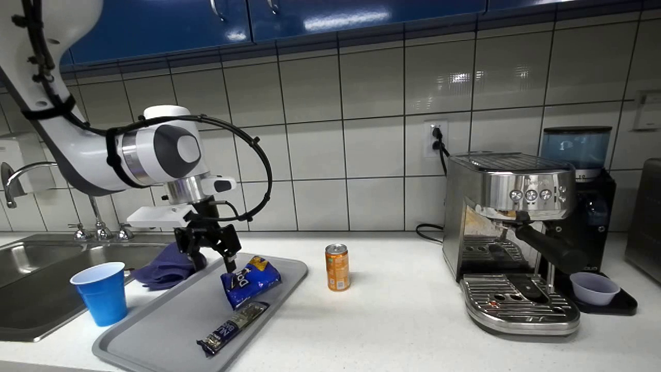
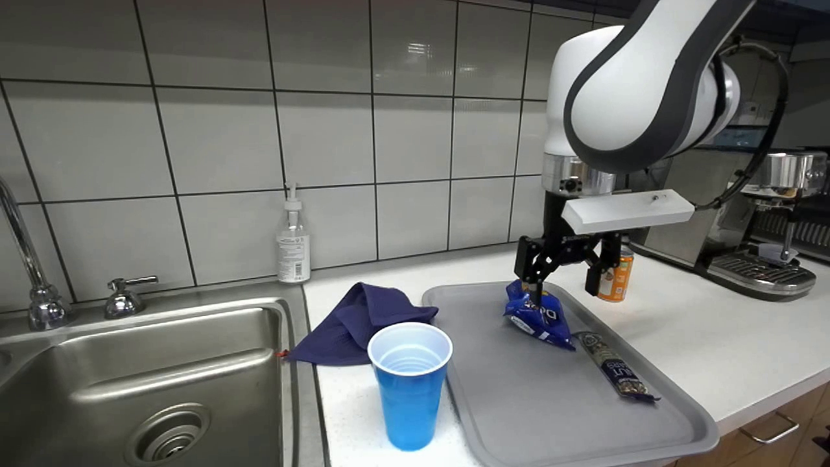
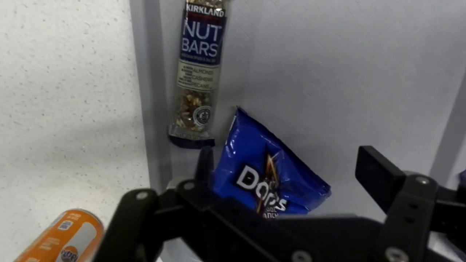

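1. Over the gray tray [image 2: 519,395], we saw the arm [image 1: 98,155] bent, wrist [image 2: 577,174] pointing down.
2. We found the gripper [image 2: 564,290] spread wide, holding nothing.
3. We spotted the blue snack bag [image 3: 267,160] on the tray beneath it, beside the nut bar [image 3: 199,72].

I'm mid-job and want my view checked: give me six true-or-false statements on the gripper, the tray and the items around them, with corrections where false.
1. The gripper stands open. True.
2. The blue snack bag lies off the gray tray. False: the blue snack bag rests on the gray tray.
3. The orange can stands upright on the counter, outside the gray tray. True.
4. The blue cup lies on its side. False: the blue cup stands upright between the sink and the gray tray.
5. The nut bar lies on the gray tray. True.
6. The purple cloth covers the nut bar. False: the purple cloth lies by the sink, away from the nut bar.
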Robot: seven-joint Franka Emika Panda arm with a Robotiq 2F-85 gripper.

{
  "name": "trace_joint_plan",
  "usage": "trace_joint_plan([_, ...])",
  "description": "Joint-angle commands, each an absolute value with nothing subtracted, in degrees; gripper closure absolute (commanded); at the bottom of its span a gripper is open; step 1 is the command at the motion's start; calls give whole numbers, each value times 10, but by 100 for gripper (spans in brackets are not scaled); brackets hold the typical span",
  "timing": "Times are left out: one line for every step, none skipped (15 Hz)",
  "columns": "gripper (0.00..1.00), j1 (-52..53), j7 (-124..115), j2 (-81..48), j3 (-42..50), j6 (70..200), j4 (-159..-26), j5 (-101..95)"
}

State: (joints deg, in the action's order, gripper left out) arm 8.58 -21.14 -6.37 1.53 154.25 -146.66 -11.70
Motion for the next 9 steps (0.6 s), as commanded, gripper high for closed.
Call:
trace_joint_plan([0,82,-168,-26,-14,1518,-1472,-101])
trace_joint_plan([0,82,-153,-20,-22,1514,-1471,-94])
trace_joint_plan([0,82,-138,-14,-29,1512,-1471,-87])
trace_joint_plan([0,83,-122,-9,-36,1509,-1471,-78])
trace_joint_plan([0,85,-112,-2,-43,1506,-1472,-75])
trace_joint_plan([0,86,-100,5,-49,1504,-1473,-71])
trace_joint_plan([0,88,-92,12,-55,1500,-1475,-70])
trace_joint_plan([0,90,-84,17,-60,1496,-1475,-68])
trace_joint_plan([0,92,-82,20,-65,1492,-1474,-70])
